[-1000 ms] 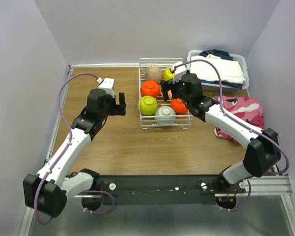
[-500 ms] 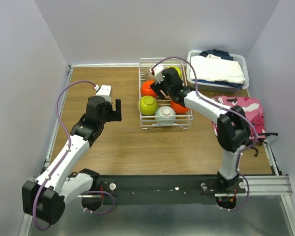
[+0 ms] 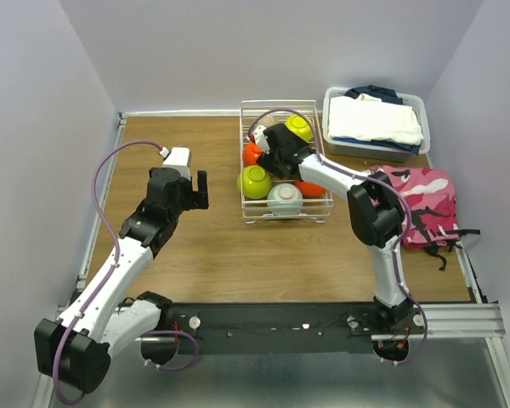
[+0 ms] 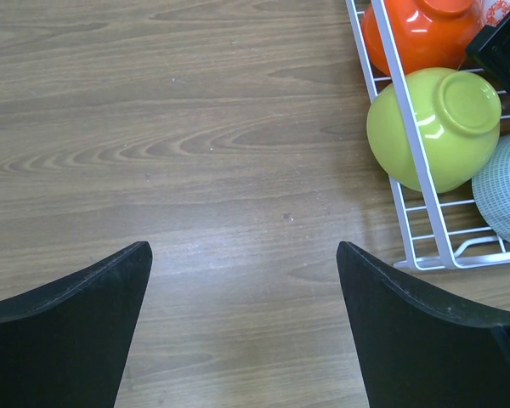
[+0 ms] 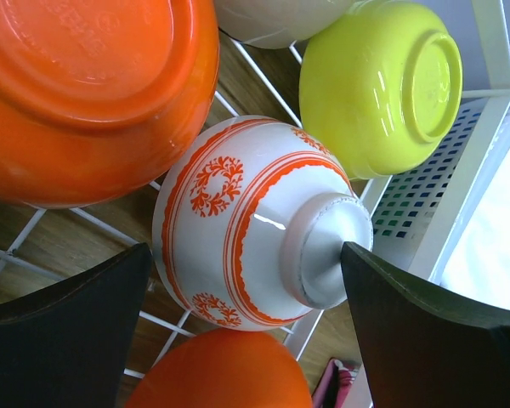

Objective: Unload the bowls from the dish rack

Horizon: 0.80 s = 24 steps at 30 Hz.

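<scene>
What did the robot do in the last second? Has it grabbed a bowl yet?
The right gripper came down over the dish rack and now hangs open over the white-and-red bowl, gripping nothing. The left gripper barely shifted, open too. The bowls stayed put.

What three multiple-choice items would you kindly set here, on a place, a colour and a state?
1. Where is the left gripper? A above bare table, left of the dish rack; B inside the rack; C behind the rack.
2. What colour is the bowl framed by the right gripper? A pale blue; B lime-green; C white with red pattern.
3. How do the jaws stand? A both shut; B both open; C only the left open.
Key: A, its wrist view shows wood below; C, red scrollwork on white shows there; B, both wrist views show wide gaps.
</scene>
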Tool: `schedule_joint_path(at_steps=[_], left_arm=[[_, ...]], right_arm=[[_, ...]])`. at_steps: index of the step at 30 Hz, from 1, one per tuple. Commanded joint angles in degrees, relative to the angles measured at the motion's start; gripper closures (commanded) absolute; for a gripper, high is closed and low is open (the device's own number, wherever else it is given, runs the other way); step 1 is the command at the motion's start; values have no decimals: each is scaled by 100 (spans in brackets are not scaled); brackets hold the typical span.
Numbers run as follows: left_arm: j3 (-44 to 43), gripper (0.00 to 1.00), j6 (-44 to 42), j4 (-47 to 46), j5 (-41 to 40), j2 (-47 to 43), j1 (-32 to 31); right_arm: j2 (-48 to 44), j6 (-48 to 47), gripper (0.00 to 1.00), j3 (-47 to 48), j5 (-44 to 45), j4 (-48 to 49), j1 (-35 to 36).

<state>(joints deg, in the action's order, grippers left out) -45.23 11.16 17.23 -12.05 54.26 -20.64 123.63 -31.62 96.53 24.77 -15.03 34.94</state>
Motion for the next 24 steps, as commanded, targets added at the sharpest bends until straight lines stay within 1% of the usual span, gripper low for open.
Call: schedule_joint_path(at_steps=[1,6,13,16,22,23,24], left_arm=[[32,1,-35,26,-210,-109,-45],[41,1,-17,17,-175,-91,-45],[50,1,9,-1,-104,-65,-45],[50,1,18,-1,-113,-38,-45],[23,1,27,52,10,58,-45],[15,1,27,52,10,67,-45],[15,1,27,43,10,67,-45]], right_arm=[[494,-309,0,147,299,-246,-13],[688,-389,0,112,590,-352,-22],[846,-600,0,-38,1055,-246,-5],[821,-548,2,-3,1170,-281,-5],[390,-451,18,-11,1153,-247,-5],[329,-459,22,-20,1126,-246,-5],[267,-468,23,-55,1117,-212,-5]])
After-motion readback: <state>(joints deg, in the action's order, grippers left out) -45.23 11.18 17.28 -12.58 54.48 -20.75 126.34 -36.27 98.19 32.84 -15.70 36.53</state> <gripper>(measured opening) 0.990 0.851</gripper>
